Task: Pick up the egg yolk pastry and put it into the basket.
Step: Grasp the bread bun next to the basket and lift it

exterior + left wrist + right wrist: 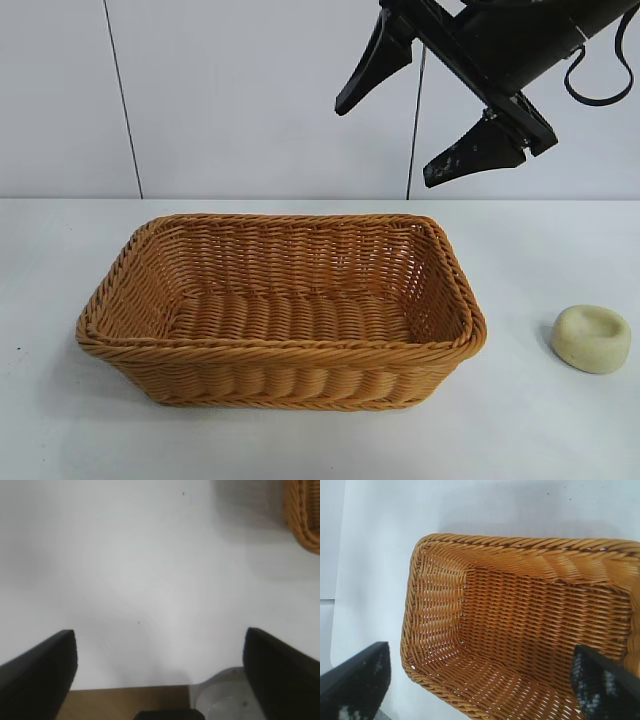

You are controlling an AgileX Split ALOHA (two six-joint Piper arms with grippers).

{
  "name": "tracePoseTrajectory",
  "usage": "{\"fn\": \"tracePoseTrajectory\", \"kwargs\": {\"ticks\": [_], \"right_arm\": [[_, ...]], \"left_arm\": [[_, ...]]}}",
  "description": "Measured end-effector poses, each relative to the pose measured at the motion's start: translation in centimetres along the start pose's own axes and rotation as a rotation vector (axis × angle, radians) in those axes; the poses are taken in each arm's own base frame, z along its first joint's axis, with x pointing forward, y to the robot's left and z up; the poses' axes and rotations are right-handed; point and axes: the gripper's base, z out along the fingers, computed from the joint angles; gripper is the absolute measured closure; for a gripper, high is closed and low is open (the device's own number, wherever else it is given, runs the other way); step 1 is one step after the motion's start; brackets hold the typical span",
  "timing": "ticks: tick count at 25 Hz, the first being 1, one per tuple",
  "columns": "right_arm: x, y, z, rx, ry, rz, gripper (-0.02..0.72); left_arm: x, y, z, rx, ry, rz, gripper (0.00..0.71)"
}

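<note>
The basket (280, 310) sits on the white table (60, 430), its long side toward the exterior camera, and nothing lies inside it; the right wrist view shows only bare weave across its floor and walls. Behind the basket runs a pale wall (230, 90) with thin dark vertical seams. Nothing on the table stands between the basket and the egg yolk pastry (592, 338).

The pastry rests on the table to the right of the basket, apart from its right-hand wall and level with its near rim, dimpled top facing up. It is outside the basket.

The right gripper (408, 128) hangs in the air above the basket's far right corner, tilted downward toward the basket, its two black fingers spread wide with nothing between them. The pastry lies well below it and off to the right, clear of both fingers.

The left gripper (160, 665) appears only in its own wrist view, fingers wide apart and empty over bare table near the table's edge, with one corner of the basket off to the side.

No label or writing can be read anywhere.
</note>
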Motion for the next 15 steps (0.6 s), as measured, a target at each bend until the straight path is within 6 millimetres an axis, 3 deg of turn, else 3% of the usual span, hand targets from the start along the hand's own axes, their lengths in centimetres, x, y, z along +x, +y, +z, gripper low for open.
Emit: {"fn": "tracePoseTrajectory", "kwargs": {"ticks": [8,15], "right_arm": [[0.0,0.0,0.0,0.000,0.000,0.001,0.008],[0.0,0.0,0.0,0.000,0.000,0.001,0.008]], "left_arm": [[4.5,-0.5,-0.7,0.072,-0.303,-0.023,0.063],[5.0,-0.6,-1.1,0.078,-0.351,-0.023,0.063]]}}
